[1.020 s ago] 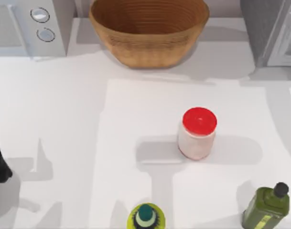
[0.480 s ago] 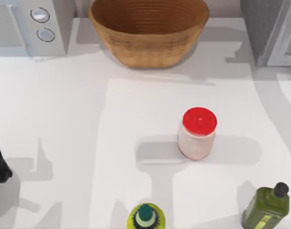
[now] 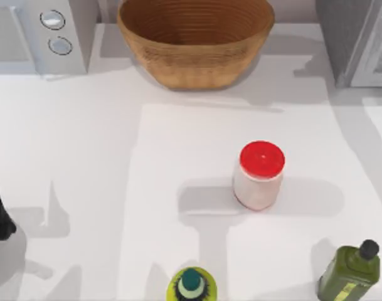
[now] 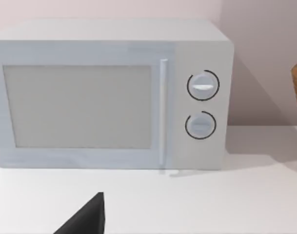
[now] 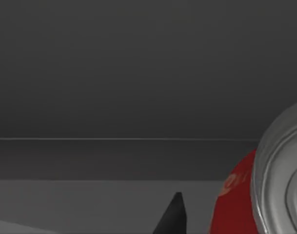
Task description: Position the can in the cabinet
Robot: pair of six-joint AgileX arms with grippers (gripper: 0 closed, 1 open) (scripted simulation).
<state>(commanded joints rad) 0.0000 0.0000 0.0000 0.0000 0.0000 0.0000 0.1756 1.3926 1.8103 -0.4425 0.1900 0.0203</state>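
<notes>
The can [image 5: 236,195], red with a shiny silver top, lies close to the camera in the right wrist view, inside a dark grey space with a flat floor and back wall. My right gripper [image 5: 221,217] is there with it, one dark fingertip [image 5: 173,212] just beside the can, and it looks shut on the can. The cabinet [image 3: 349,37], a grey box with a paler door panel, stands at the table's back right corner. My left gripper [image 4: 87,219] stays parked at the table's left edge, facing the white appliance.
A white appliance with two knobs [image 3: 46,34] stands at the back left, and a woven basket [image 3: 196,37] at the back centre. A red-lidded white jar [image 3: 259,174] sits mid-table. A green bottle [image 3: 350,271] and a yellow-green bottle [image 3: 191,285] stand along the front edge.
The shadows on the table beside the cabinet have shifted a little. The jar, the bottles and the left arm have not moved.
</notes>
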